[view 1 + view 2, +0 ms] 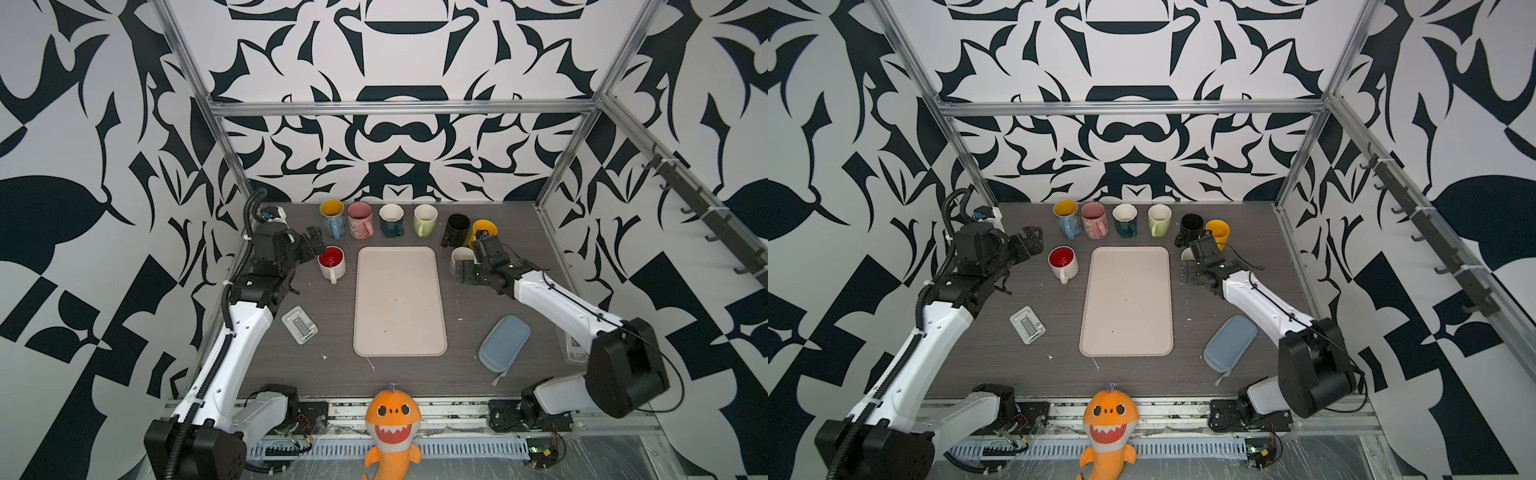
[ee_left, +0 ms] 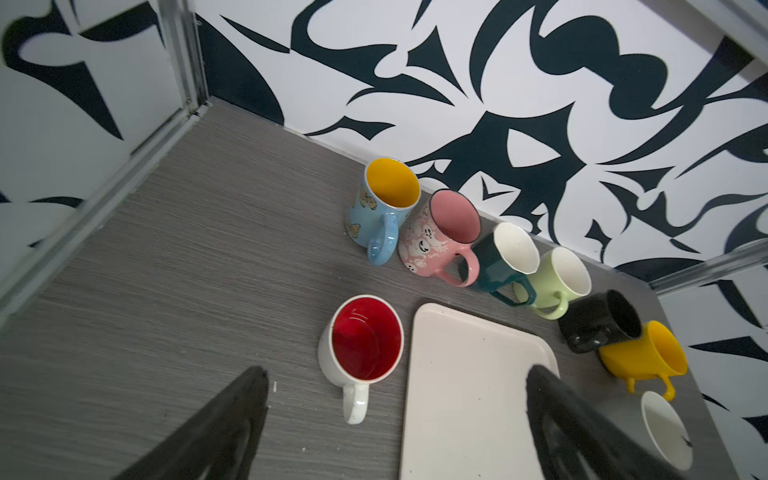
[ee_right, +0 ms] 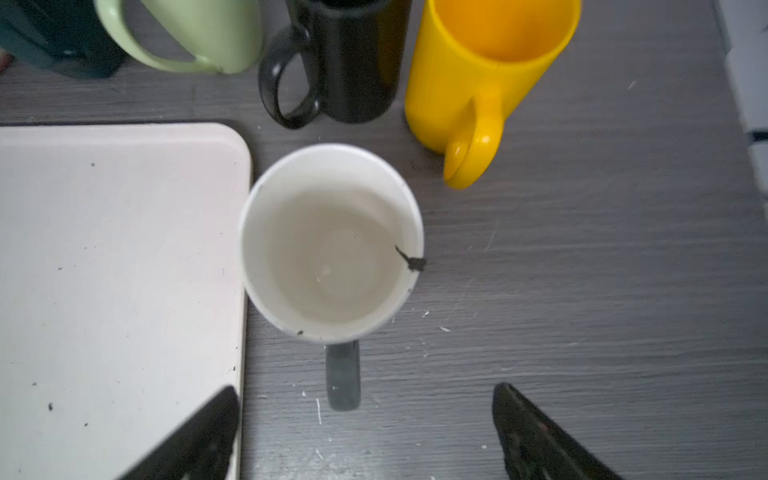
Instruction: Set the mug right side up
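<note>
The grey desk (image 1: pixel 332 365) is seen in both top views, with a large cream tray (image 1: pixel 399 303) laid at its middle. A blue pouch (image 1: pixel 504 343) lies toward the right front and a small clear packet (image 1: pixel 299 324) toward the left front; an orange shark toy (image 1: pixel 392 428) is propped beyond the front edge.

Along the back wall a row of mugs is stood mouth-up: a blue mug with a yellow inside (image 1: pixel 332 218), a pink mug (image 1: pixel 360 219), a dark teal mug (image 1: pixel 391 220), a pale green mug (image 1: pixel 425 220), a black mug (image 1: pixel 456 230) and a yellow mug (image 1: pixel 483 231). A white mug with a red inside (image 1: pixel 331 262) is stood upright just left of the tray.

The white mug with a grey handle (image 3: pixel 331 243), taken to be the task's mug, is stood upright just beside the tray's right edge, in front of the black and yellow mugs, its mouth facing up and its handle pointed at the right gripper (image 3: pixel 365 432). That gripper is held with its jaws spread wide and nothing between them, apart from the mug. The left gripper (image 2: pixel 395 419) is likewise spread and empty, near the red-lined mug.

No mug is seen upside down, so the turning is judged done; only withdrawal of the arms appears to be left.
</note>
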You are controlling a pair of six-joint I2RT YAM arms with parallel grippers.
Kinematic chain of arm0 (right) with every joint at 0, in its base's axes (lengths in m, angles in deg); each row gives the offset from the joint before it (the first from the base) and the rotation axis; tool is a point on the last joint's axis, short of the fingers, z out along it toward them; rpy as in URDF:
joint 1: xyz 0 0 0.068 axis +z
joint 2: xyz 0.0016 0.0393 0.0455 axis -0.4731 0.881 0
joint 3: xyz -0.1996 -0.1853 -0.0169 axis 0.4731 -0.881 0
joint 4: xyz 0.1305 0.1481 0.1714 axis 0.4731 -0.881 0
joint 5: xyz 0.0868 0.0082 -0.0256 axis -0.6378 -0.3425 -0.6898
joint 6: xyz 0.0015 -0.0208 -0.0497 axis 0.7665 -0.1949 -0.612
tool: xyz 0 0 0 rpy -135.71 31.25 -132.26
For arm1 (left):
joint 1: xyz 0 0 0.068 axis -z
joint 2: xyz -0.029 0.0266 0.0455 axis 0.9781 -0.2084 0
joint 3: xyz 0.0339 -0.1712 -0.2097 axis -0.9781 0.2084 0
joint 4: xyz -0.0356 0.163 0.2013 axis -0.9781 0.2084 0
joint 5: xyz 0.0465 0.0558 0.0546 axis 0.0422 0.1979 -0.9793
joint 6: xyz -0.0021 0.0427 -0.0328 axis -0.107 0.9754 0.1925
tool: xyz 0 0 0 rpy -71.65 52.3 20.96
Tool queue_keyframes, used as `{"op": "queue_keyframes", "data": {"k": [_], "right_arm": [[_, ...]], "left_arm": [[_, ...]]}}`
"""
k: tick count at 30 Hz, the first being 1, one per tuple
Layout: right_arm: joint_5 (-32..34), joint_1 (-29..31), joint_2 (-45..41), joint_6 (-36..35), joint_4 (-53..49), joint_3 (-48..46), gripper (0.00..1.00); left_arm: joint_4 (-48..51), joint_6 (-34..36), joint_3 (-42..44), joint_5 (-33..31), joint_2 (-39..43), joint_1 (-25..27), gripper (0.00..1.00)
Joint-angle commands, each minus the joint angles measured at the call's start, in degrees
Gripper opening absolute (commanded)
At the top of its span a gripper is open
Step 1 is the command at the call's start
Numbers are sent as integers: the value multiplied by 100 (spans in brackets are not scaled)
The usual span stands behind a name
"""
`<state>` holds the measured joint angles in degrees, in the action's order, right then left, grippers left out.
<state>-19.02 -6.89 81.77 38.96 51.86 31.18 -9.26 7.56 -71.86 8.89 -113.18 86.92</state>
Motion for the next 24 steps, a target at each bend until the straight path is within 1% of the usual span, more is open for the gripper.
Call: {"op": "queue_keyframes", "data": {"k": [1, 4, 6, 7, 10, 14, 17, 20, 24], "right_arm": [[457, -25, -612, -193, -199, 182, 99], [817, -29, -1140, -470, -139, 113, 99], [1113, -31, -1412, -708, 50, -45, 99], [1363, -42, -1543, -812, 215, -184, 100], [1947, -89, -1904, -1090, 1154, -861, 100], [2051, -226, -2193, -1502, 2753, -1964, 99], [2148, -279, -2068, -1802, 3760, -2646, 99], [2232, -312, -1701, -2047, 4485, -3056, 100], [2223, -359, -1088, -2220, 5364, -3412, 100]], "left_arm": [[161, 444, 142, -772, 224, -60, 99], [-13, 763, 425, -1294, 394, -75, 100], [-295, 976, 737, -1624, 531, -93, 99], [-530, 1086, 944, -1777, 606, -102, 100], [-1417, 1427, 1704, -2110, 838, -128, 99], [-3134, 1800, 2924, -2419, 1042, -157, 100], [-3846, 1987, 3463, -2461, 962, -225, 100], [-4405, 2121, 3803, -2438, 726, -245, 100], [-5416, 2193, 4279, -2098, 327, -359, 100]]}}
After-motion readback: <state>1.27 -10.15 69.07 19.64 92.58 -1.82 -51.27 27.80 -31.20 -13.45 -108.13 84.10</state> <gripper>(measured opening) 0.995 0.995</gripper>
